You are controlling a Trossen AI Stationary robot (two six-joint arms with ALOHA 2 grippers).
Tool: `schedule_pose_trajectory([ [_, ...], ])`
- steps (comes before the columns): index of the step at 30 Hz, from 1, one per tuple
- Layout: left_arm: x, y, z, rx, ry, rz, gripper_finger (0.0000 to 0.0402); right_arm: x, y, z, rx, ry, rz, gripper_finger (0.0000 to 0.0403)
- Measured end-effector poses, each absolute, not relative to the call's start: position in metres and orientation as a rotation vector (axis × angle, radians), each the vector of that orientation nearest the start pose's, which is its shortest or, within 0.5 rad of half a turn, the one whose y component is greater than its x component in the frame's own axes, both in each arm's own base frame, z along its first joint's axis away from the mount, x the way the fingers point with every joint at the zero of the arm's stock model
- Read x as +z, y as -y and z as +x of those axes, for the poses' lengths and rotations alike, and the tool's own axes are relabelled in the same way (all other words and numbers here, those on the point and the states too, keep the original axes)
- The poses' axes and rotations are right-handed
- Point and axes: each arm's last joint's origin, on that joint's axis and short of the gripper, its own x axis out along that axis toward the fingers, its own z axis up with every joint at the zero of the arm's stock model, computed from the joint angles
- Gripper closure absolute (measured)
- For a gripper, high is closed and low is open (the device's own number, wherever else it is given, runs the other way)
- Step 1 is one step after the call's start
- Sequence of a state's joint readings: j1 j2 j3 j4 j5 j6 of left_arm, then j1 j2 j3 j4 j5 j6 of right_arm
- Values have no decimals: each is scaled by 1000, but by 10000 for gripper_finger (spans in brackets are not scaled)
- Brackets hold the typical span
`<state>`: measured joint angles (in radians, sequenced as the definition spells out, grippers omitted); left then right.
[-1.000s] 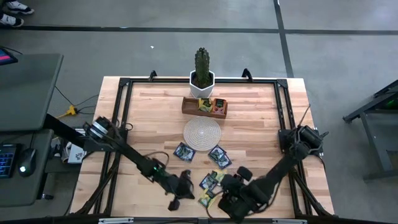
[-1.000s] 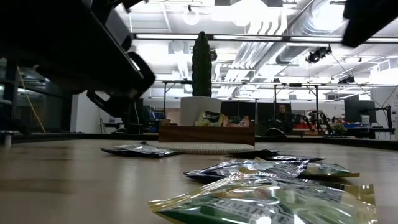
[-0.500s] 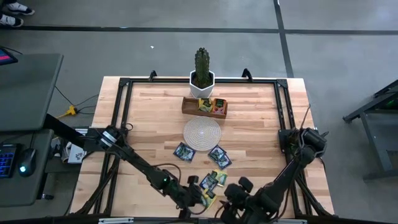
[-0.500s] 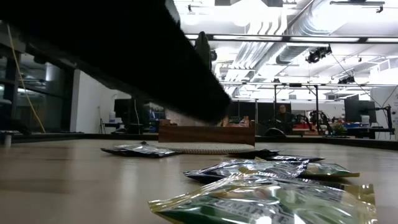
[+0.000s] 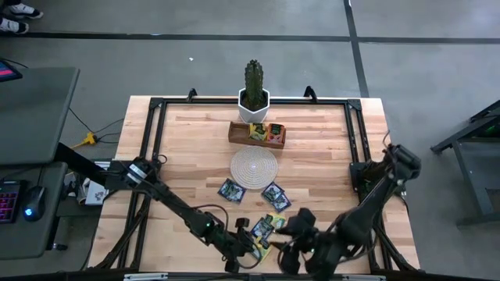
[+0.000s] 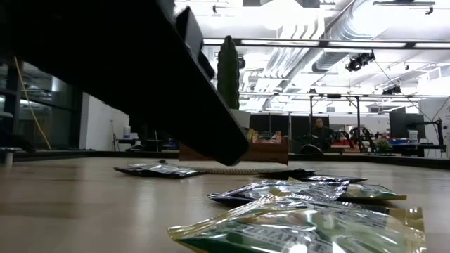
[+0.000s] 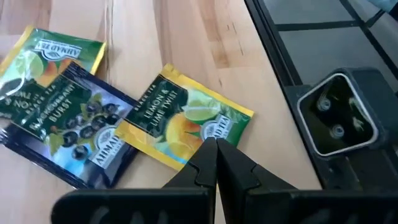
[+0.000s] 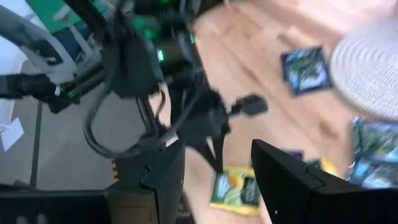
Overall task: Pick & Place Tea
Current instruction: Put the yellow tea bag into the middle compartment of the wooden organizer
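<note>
From above, my left gripper (image 5: 248,248) has hardly moved since half a second ago; it stays low at the near edge of the tabletop (image 5: 328,152), at the cluster of tea sachets (image 5: 266,228). My right arm has changed more: its elbow is lifted and my right gripper (image 5: 291,251) is now raised beside the cluster. Three more dark sachets lie between the cluster and the round mat (image 5: 254,166), and a few sachets stand in the wooden tray (image 5: 256,133) behind it, in front of the cactus (image 5: 254,84).

In the low view, my dark arm (image 6: 140,84) covers the upper left a little differently than before. The sachets (image 6: 302,228) lie flat in front.

In my left wrist view, my jaws are pressed together, their tips touching the edge of the lemon and lime sachet (image 7: 186,121). It lies flat, turned diagonally, beside a dark blue blackcurrant sachet (image 7: 74,134) that overlaps a green one (image 7: 43,56).

In my right wrist view, my jaws are partly open and hold nothing; the left gripper (image 8: 214,134) stands over a yellow sachet (image 8: 235,190).
</note>
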<state>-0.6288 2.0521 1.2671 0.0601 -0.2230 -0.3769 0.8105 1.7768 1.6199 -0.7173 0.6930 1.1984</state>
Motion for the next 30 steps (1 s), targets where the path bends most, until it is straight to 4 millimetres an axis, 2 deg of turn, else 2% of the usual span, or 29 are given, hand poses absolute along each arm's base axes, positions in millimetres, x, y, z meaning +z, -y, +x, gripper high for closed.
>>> schedule_pose_trajectory([
  [4,143,245,353,-258,-726,-55,402,338,-248,265,-252,-525,554,222],
  [8,143,246,353,-275,-730,-52,402,341,-218,230,-245,-464,602,222],
  [13,143,245,353,-269,-719,-24,402,314,-172,178,-177,-283,803,222],
  [17,143,245,353,-274,-720,-26,402,278,-149,157,-20,-162,968,222],
  [22,143,241,356,-297,-719,3,402,242,-144,155,56,-175,1044,222],
  [27,143,234,361,-324,-727,13,402,223,-146,171,54,-305,1050,222],
  [30,143,231,363,-340,-737,6,402,213,-150,186,27,-441,1038,222],
])
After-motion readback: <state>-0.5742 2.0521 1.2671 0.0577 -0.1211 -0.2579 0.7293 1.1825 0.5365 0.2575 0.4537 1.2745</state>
